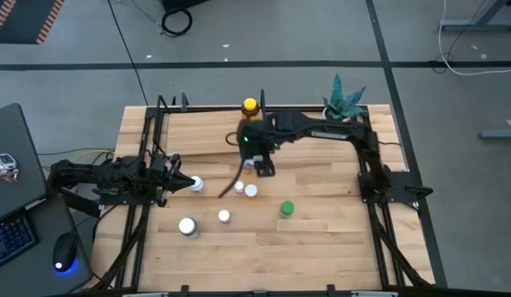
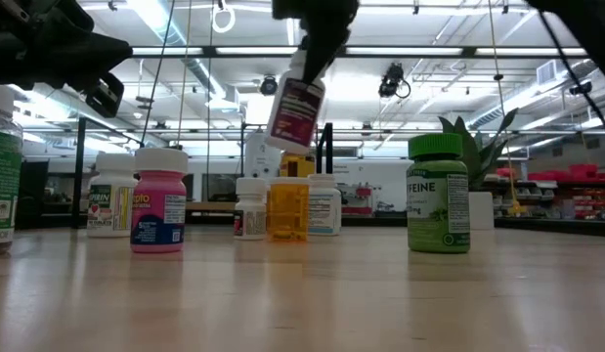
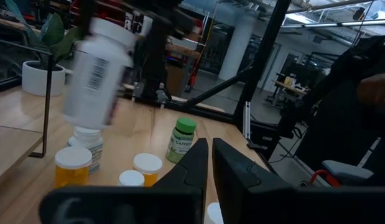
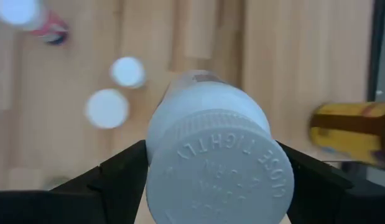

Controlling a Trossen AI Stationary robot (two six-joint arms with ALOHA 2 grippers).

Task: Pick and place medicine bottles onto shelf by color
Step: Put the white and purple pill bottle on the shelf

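Observation:
My right gripper (image 1: 260,157) is shut on a white bottle with a dark red label (image 2: 295,110), held high over the middle of the table. Below it stand several bottles: white-capped ones (image 1: 251,191), an orange one (image 2: 288,208), a pink one (image 2: 159,210) and a green one (image 1: 286,209). A taller amber bottle with a yellow cap (image 1: 250,107) stands on the light wood shelf (image 1: 197,132) at the far side. My left gripper (image 1: 186,181) is shut, its tip in the air, well above the bottles. My right gripper pinches the white bottle at its cap end (image 4: 161,168), one finger (image 4: 124,177) on each side of the cap. The fingers come from above, pointing down. The bottle hangs below them, lifted clear of the table and tilted, cap up (image 2: 300,68).
A white pot with a green plant (image 1: 344,101) stands at the far right corner. Black frame rods (image 1: 152,124) run along the table's sides and around the shelf. The near half of the tabletop (image 1: 321,256) holds two white-capped bottles and a green one.

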